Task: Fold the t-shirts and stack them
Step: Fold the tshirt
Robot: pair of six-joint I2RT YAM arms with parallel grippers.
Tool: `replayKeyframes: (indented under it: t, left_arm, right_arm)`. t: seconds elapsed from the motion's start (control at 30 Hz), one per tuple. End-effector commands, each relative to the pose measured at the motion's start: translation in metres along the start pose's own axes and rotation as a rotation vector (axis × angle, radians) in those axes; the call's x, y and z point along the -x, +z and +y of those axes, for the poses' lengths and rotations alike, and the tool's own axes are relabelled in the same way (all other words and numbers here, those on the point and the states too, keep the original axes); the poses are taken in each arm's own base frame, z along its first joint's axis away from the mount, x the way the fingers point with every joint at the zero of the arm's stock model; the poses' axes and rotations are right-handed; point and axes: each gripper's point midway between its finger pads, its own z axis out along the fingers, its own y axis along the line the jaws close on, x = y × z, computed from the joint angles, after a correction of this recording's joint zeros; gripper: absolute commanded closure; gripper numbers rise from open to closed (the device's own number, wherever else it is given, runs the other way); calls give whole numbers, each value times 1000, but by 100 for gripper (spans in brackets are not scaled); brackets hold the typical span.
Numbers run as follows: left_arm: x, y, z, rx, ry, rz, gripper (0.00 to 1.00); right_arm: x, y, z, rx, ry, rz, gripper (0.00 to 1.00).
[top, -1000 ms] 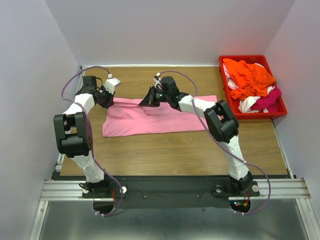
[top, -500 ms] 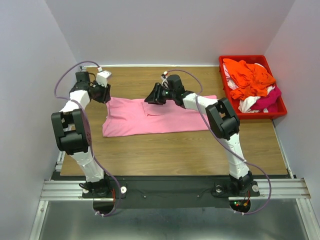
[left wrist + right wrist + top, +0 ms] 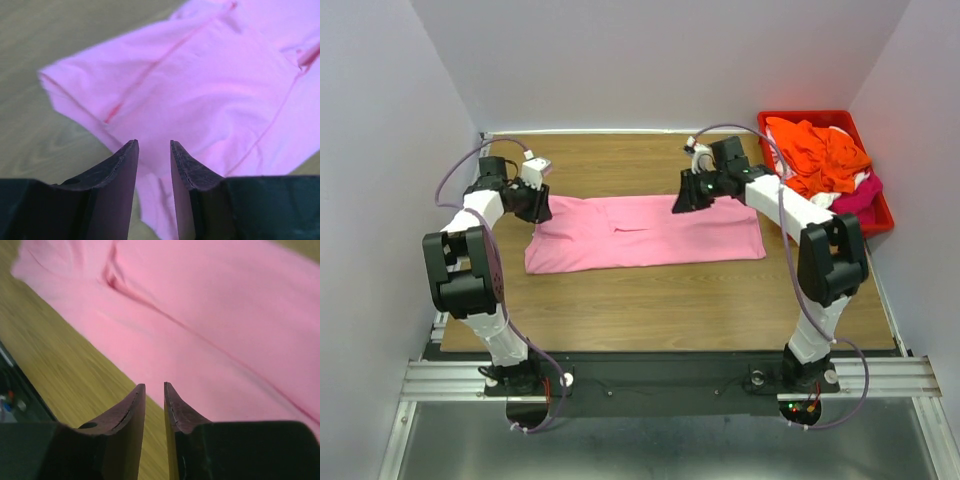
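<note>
A light pink t-shirt [image 3: 640, 235] lies folded into a long strip on the wooden table [image 3: 650, 310]. My left gripper [image 3: 541, 208] hovers at its far left corner. In the left wrist view the jaws [image 3: 153, 145] stand a narrow gap apart, empty, with pink cloth [image 3: 210, 85] below. My right gripper [image 3: 679, 203] hovers over the shirt's far edge, right of the middle. Its jaws [image 3: 154, 386] are slightly apart and empty above the cloth's edge [image 3: 215, 315]. Orange [image 3: 820, 155], white [image 3: 815, 208] and magenta [image 3: 860, 198] shirts lie heaped in the bin.
The red plastic bin [image 3: 810, 116] stands at the table's far right corner. Grey walls close in the left, back and right sides. Bare wood shows in front of the pink shirt and behind it.
My right gripper has moved right along the shirt's far edge, from the middle toward the bin. My left gripper shifted slightly at the far left corner. The shirt now lies uncovered and flat.
</note>
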Motion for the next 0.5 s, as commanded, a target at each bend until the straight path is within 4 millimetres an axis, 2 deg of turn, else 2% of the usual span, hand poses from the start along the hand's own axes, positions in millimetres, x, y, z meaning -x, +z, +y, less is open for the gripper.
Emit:
replayKeyframes:
  t: [0.0, 0.03, 0.13, 0.2, 0.33, 0.43, 0.47]
  left_arm:
    - [-6, -7, -31, -63, -18, 8, 57]
    - [-13, -6, -35, -68, -25, 21, 57]
    - [-23, -4, -40, -73, -31, 43, 57]
    - [-26, -4, -40, -68, -37, 51, 57]
    - [-33, -3, -43, -68, -49, 69, 57]
    - [-38, -1, -43, -66, -58, 80, 58]
    - [-40, -1, -41, -59, -61, 84, 58]
  right_arm:
    - [-72, -50, -41, -145, -92, 201, 74]
    - [-86, -57, -57, -197, -100, 229, 76]
    - [-99, -77, -90, -289, -69, 250, 80]
    - [-97, -87, -112, -327, -39, 238, 80]
    - [-92, -87, -152, -335, 53, 224, 84]
    - [-85, -83, -163, -317, 95, 205, 85]
    - [-83, -80, -173, -315, 116, 197, 85]
